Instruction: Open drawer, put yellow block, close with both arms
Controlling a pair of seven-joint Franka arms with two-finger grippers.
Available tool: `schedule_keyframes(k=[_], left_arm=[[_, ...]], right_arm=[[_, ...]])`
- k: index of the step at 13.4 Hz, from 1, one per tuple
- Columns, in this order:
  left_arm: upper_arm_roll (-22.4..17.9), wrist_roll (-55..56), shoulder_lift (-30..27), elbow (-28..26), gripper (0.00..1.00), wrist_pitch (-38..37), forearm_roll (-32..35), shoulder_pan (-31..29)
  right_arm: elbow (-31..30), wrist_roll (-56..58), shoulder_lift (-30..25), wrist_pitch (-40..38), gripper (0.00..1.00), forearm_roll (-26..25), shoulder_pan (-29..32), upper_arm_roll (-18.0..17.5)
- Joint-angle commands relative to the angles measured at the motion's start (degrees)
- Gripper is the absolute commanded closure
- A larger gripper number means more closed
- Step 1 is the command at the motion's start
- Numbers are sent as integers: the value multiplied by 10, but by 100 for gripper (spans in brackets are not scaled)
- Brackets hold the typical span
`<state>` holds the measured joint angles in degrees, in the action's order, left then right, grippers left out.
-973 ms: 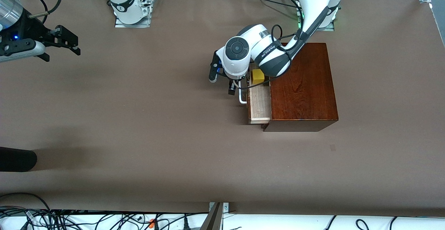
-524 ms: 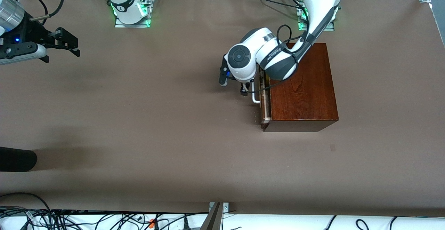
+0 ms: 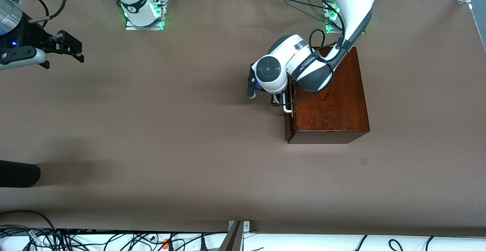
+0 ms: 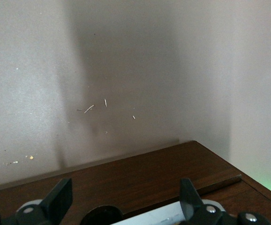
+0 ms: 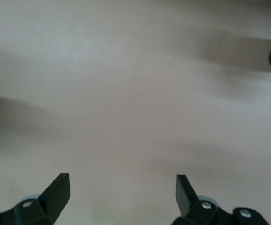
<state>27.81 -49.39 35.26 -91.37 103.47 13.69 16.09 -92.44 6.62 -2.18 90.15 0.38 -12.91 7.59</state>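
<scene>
1. The left end effector [image 3: 276, 100] sits at the drawer's front, right at the white U-shaped handle [image 3: 287, 108]. In the left wrist view its fingers [image 4: 63, 197] stand spread wide, with the dark drawer front and a sliver of the white handle between them. It looks released rather than clenched; whether a finger presses on the handle or the front I cannot tell.

2. The right end effector [image 3: 70, 46] hangs over bare bench [image 3: 171, 137] at the right arm's end, well apart from the box. Its fingers [image 5: 56, 192] are spread wide and hold nothing. That arm waits.

3. The drawer [image 3: 289, 118] appears flush with the glossy dark wooden box [image 3: 330, 103]: only its dark reddish-brown front shows, and none of the pale tray.

4. The yellow block is not visible in any view. Judging from the shut drawer and no block on the bench, it is most likely inside, though the pictures cannot confirm that.

5. Progress, as a judgement: opening, placing and closing all look done, or all but done. What may remain is a last nudge to seat the drawer fully, then backing the left arm away. The closing appears to be the left arm's work alone, since the right arm is nowhere near the box.
</scene>
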Motion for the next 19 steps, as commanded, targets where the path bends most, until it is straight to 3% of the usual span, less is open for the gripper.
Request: schedule_keyframes(k=[1, 5, 7, 12, 14, 19], left_arm=[[-4, -7, -19, 8, 0, -10, 23, -13], [-4, 80, -84, 34, 0, -15, -75, -17], [-4, 153, -125, 42, 0, -53, -111, -48], [-20, 337, -149, 133, 0, -221, -92, -110], [-31, 339, -156, 159, 0, -238, -74, -145], [-210, 425, -266, 95, 0, -195, -127, -133]], right_arm=[[17, -7, 7, -14, 0, -4, 2, -5], [17, -7, 7, -9, 0, -2, 2, -5], [17, -6, 7, -9, 0, 1, 2, -5], [17, -9, 8, -6, 0, 4, 0, -7], [16, -10, 8, -7, 0, 5, -1, -7], [16, -9, 8, -8, 0, 4, 0, -6]])
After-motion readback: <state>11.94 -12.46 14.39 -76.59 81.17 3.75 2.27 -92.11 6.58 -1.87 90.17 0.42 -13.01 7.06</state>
